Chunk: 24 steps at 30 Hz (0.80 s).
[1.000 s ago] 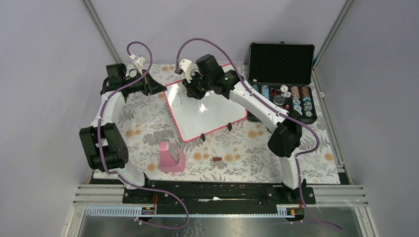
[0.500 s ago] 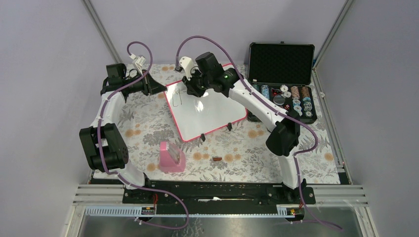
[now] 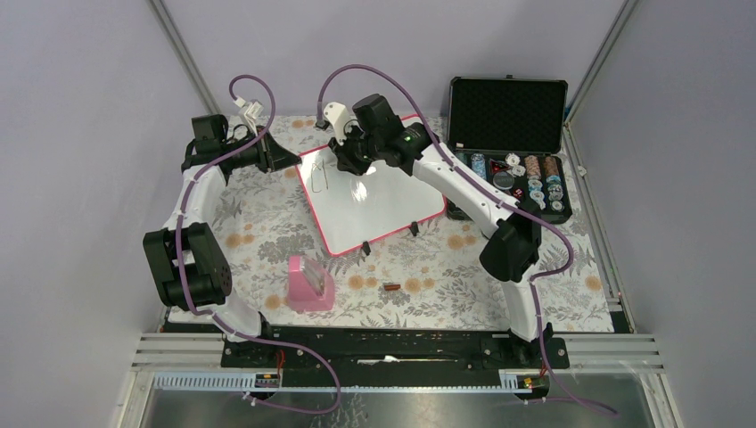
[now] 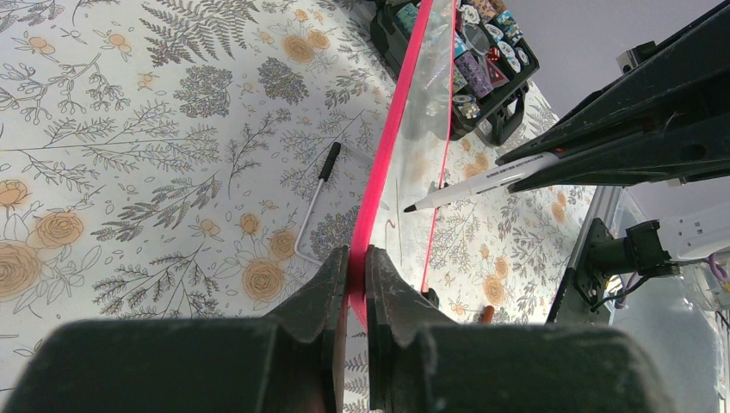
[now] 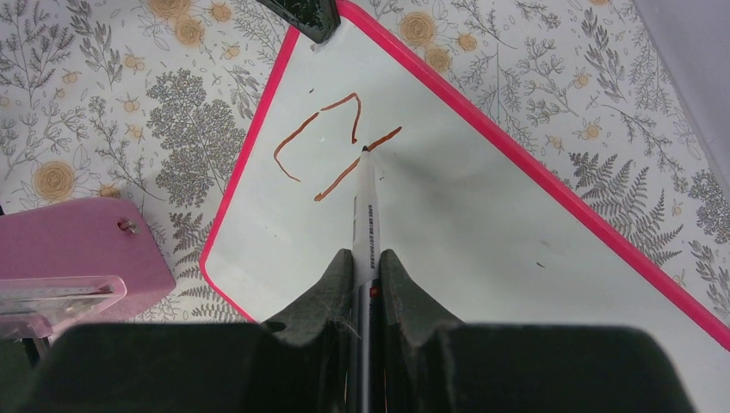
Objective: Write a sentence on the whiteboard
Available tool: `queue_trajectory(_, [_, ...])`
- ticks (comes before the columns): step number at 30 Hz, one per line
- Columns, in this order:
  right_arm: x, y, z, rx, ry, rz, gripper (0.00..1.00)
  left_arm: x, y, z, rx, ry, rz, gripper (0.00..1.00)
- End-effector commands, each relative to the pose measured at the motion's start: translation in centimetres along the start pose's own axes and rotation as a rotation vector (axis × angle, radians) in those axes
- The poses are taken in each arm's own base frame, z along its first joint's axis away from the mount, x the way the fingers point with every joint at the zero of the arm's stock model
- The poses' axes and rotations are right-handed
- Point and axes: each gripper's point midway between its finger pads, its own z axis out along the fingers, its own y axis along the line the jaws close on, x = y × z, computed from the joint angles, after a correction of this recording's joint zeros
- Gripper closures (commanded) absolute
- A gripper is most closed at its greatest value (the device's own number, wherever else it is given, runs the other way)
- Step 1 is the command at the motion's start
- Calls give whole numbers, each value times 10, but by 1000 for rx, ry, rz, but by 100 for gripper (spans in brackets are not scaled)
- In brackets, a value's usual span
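one marker (image 5: 365, 215), tip on whiteboard (image 5: 482, 232)

Tabletop (image 3: 428, 267), floral-patterned cover: whiteboard (image 3: 383, 209) with pink-red frame at upper centre; open black case (image 3: 508, 116) of small round items at upper right; pink block (image 3: 309, 283) at lower centre-left; small brown piece (image 3: 390, 287) to its right; thin wire stand (image 4: 317, 202), black sleeve, behind the whiteboard.

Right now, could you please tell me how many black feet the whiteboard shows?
2. Both are on the whiteboard's near long edge: one foot leftward, the other foot rightward. The right arm covers part of the far edge, so more may be hidden.
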Motion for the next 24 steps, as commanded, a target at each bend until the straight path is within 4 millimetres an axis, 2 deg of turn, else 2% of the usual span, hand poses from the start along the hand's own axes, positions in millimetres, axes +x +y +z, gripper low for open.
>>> queue_trajectory(1, [-4,-12,1,38,-7,-8,100,-9,-18,1,33,-8,63,100])
queue_trajectory(15, [-1,-26,-5,73,-4,5,100,-10,-17,0,28,-10,62,100])
queue_trajectory(24, [10,-33,-14,80,14,24,100,-9,-17,1,29,-8,58,100])
